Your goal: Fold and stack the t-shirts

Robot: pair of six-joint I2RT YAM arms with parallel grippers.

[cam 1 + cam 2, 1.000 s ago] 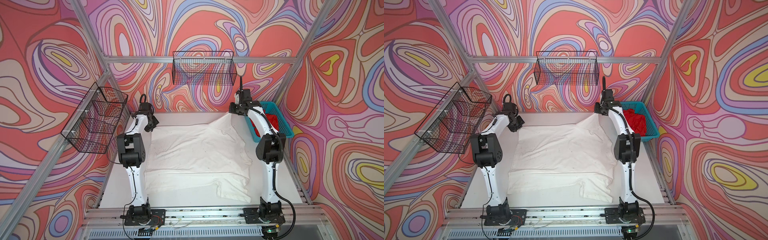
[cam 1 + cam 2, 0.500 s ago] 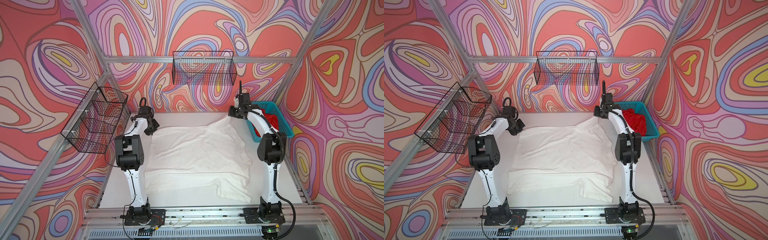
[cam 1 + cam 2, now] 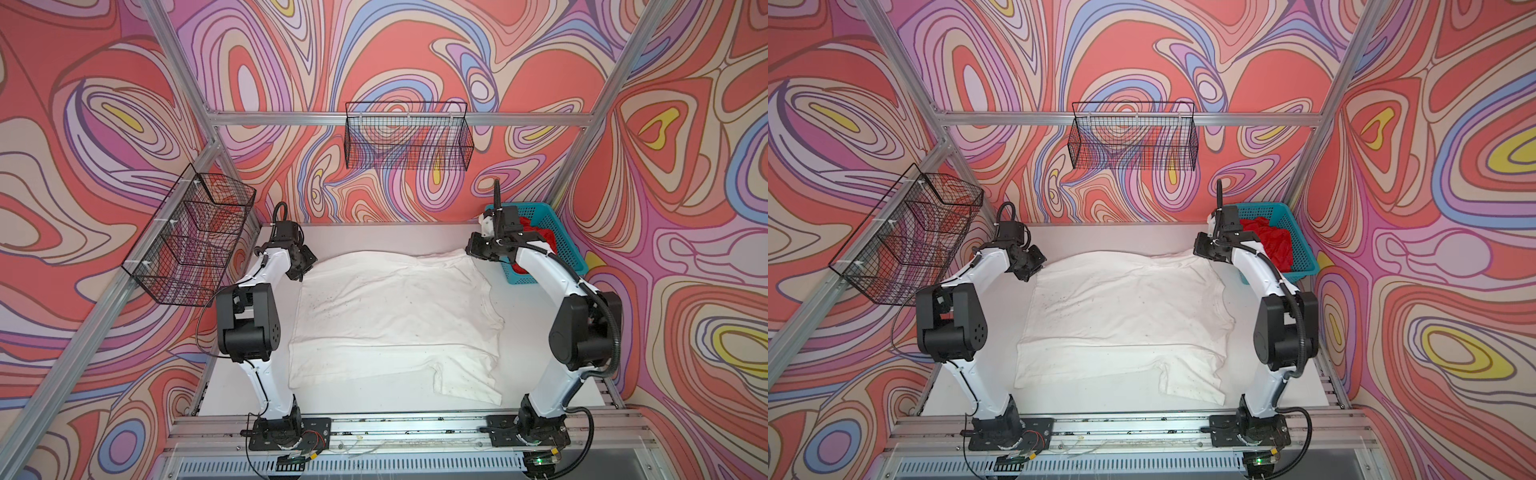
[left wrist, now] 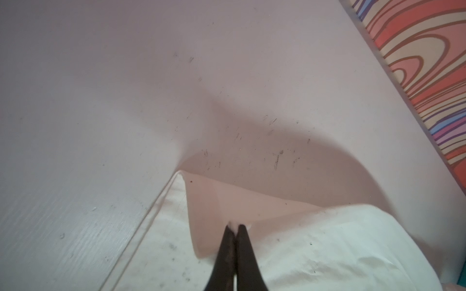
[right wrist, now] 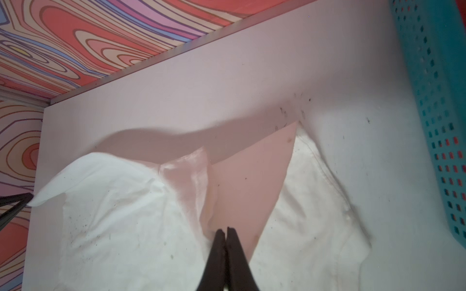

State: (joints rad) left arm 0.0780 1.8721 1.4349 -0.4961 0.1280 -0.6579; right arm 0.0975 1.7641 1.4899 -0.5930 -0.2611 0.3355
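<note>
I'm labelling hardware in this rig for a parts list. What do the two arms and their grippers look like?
Both arms have white curved links with bulky black joint housings and black bases. The left arm carries thin black wires; the right arm has a ribbed black hose. The left gripper and right gripper have slim, dark, tapering fingers.

the right gripper (image 5: 225, 230) comes up from the bottom middle of the frame, its two dark fingers (image 5: 216, 254) pressed together with a fold of the white t-shirt (image 5: 121, 226) pinched between them. the cloth rises to the tips in a pinkish, shaded tent, then spreads out white with faint dark specks to lower left and lower right. the pale table (image 5: 227, 83) fills the middle, with small dark marks near the shirt's raised edge. a teal basket (image 5: 433, 100) runs down the right edge, red showing through its lower holes. swirled wall pattern (image 5: 100, 32) fills the upper left. thin dark rods (image 5: 12, 204) show at the left edge.
</note>
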